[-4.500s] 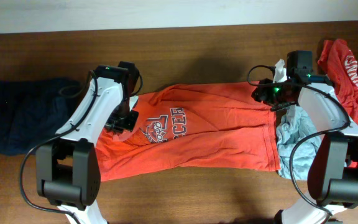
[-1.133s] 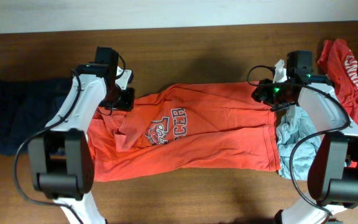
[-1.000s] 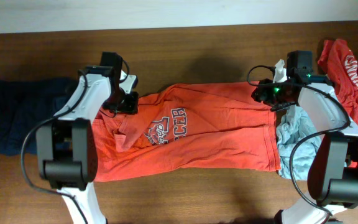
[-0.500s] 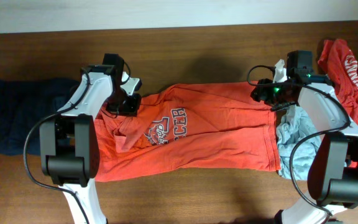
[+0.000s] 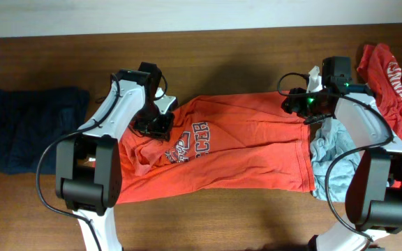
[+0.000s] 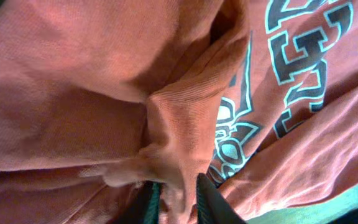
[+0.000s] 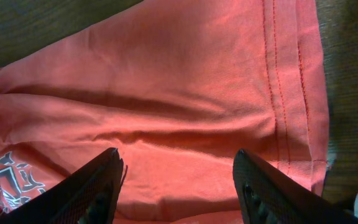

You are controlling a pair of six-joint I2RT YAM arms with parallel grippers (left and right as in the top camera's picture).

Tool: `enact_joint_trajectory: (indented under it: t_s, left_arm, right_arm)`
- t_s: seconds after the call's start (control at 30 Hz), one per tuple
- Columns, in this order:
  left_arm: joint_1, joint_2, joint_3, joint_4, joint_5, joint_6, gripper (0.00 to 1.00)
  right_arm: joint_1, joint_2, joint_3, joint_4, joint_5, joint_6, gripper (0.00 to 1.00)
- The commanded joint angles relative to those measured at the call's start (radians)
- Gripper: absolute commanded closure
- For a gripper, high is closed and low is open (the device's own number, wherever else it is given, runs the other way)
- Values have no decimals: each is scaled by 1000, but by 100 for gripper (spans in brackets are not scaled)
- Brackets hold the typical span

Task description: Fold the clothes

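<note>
An orange T-shirt (image 5: 236, 150) with dark lettering lies spread across the middle of the table. My left gripper (image 5: 155, 125) is slightly open at a fold of the shirt's left part, near the printed letters; the wrist view shows the cloth (image 6: 179, 143) bunched between the fingers (image 6: 178, 198). My right gripper (image 5: 297, 104) is open above the shirt's upper right corner, its fingers (image 7: 178, 180) spread over flat orange cloth (image 7: 185, 93) near the hem.
A dark navy garment (image 5: 26, 129) lies at the left edge. A red garment (image 5: 393, 84) and a pale grey-blue one (image 5: 330, 157) are heaped at the right. The wooden table (image 5: 222, 56) runs behind the shirt.
My left gripper has moved right and slightly down, dragging the shirt's left sleeve part inward over the print. The right arm has not moved.
</note>
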Motion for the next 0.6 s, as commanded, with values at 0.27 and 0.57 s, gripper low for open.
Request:
enact_joint_trajectory:
  t_s: [0.27,0.57]
  left_arm:
    - [3,-31,15,-14,61,-29,97]
    - [-43,-31,15,-65,150,-32,99]
  right_arm:
    - [-6,8,13,3,9,-8,39]
    - [-6,8,13,4,9,-8,39]
